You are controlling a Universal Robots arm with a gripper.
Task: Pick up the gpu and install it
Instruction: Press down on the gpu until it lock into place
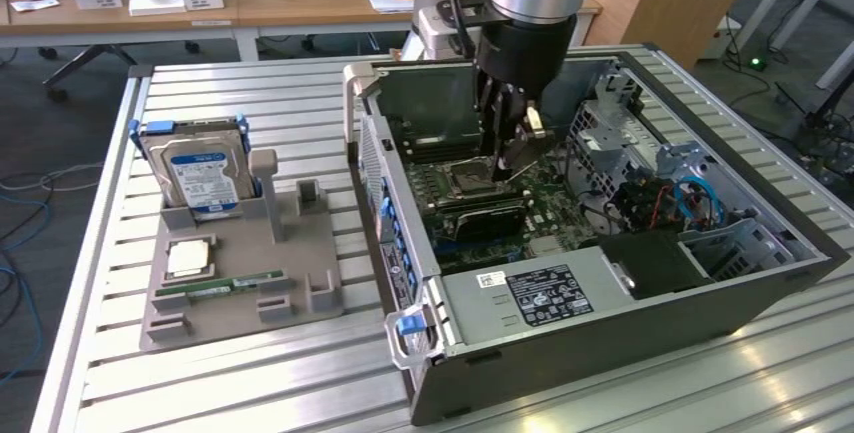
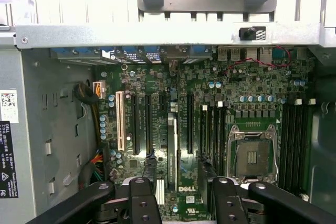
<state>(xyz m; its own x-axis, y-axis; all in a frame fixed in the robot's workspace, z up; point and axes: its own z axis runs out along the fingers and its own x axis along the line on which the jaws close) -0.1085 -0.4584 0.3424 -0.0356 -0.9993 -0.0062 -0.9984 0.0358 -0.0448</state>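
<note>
Partly open and holding nothing, the pincer [image 1: 514, 158] hangs inside the open computer case [image 1: 747, 283], its dark fingers [image 2: 139, 203] pointing down at the motherboard [image 1: 561, 215]. Directly beneath the fingertips sits the gpu [image 1: 483, 219], a thin dark card standing on edge in an expansion slot; from the wrist view it reads as a narrow strip [image 2: 171, 150] running between the two finger pairs, and whether the fingers touch it cannot be told. Just beside the pincer, further into the case, is the empty processor socket [image 2: 253, 153] with its silvery frame, flanked by long memory slots [image 2: 295, 140]. A grey power supply [image 1: 541, 295] with a black, white-printed label lies in front of the pincer at the near end of the case. Well apart from the pincer, toward the exterior view's left on the slatted metal desk [image 1: 267, 383], a grey parts holder [image 1: 307, 253] carries an upright hard drive [image 1: 200, 175] with a blue-white label, a flat processor chip [image 1: 188, 256] and a narrow green memory stick [image 1: 220, 285].
</note>
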